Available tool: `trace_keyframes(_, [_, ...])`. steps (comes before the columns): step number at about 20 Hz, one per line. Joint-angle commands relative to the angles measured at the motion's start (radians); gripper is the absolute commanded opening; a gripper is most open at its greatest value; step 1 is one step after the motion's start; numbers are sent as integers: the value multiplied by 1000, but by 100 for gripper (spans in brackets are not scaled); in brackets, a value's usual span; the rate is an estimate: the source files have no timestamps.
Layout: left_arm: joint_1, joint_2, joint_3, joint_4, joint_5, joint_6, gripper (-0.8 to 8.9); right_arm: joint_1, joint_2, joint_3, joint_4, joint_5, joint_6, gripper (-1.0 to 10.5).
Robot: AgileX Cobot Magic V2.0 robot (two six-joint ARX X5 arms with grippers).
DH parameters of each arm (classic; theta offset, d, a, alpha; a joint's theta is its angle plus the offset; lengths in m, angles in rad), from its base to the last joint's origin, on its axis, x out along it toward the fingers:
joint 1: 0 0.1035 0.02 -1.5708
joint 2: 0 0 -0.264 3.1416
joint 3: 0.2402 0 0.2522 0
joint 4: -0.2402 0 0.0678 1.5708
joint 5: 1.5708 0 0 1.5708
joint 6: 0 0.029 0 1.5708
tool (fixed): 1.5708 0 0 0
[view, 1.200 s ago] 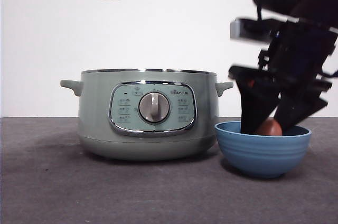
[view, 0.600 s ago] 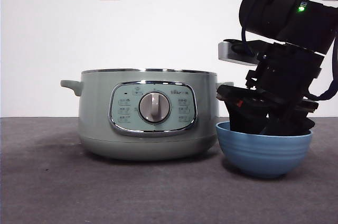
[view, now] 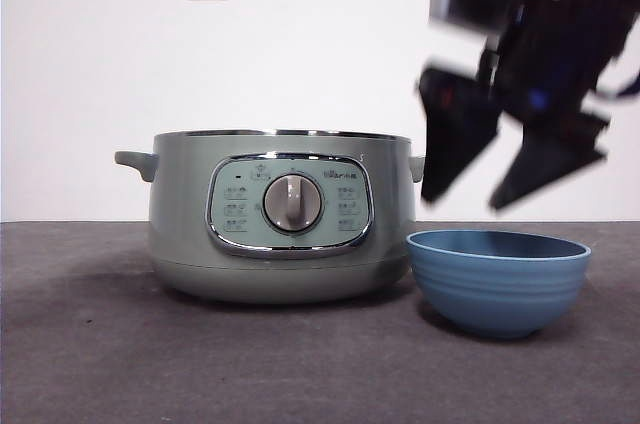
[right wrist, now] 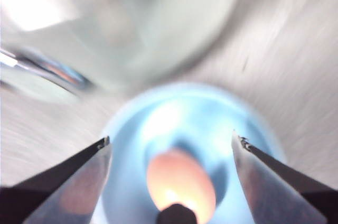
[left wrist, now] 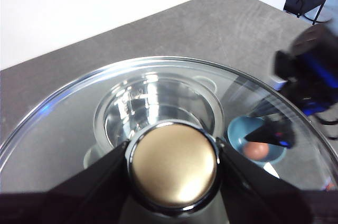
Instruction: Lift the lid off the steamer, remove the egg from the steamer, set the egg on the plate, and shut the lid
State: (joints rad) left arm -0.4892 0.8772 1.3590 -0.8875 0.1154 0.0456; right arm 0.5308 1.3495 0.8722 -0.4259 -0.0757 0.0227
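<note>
the lid (left wrist: 158, 129) is off the steamer (view: 280, 214) and the egg (right wrist: 180, 179) already lies in the blue plate (view: 498, 279), which stands just beside the pot at its 3 o'clock in the front view. by my reading only closing the lid is left. the right gripper (view: 510, 159) hangs above the bowl, jaws spread wide, holding and touching nothing. the left gripper (left wrist: 171, 168) is clamped on the lid's round knob (left wrist: 173, 165), holding the glass up over the open pot, out of the front view.
</note>
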Motion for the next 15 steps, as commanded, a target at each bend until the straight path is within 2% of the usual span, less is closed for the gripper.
trace_keyframes(1, [-2,61,5,103,0,34,-8,2,-135,2,-50,0,10,388])
trace_keyframes(5, [-3,220,5,245,74,35,-8,2,-417,2,-138,0,14,387])
trace_keyframes(9, [-9,370,5,373,74,35,-8,2,-637,2,-202,0,63,387])
trace_keyframes(15, [-9,555,5,532,74,37,-8,2,-800,2,-283,-2,119,387])
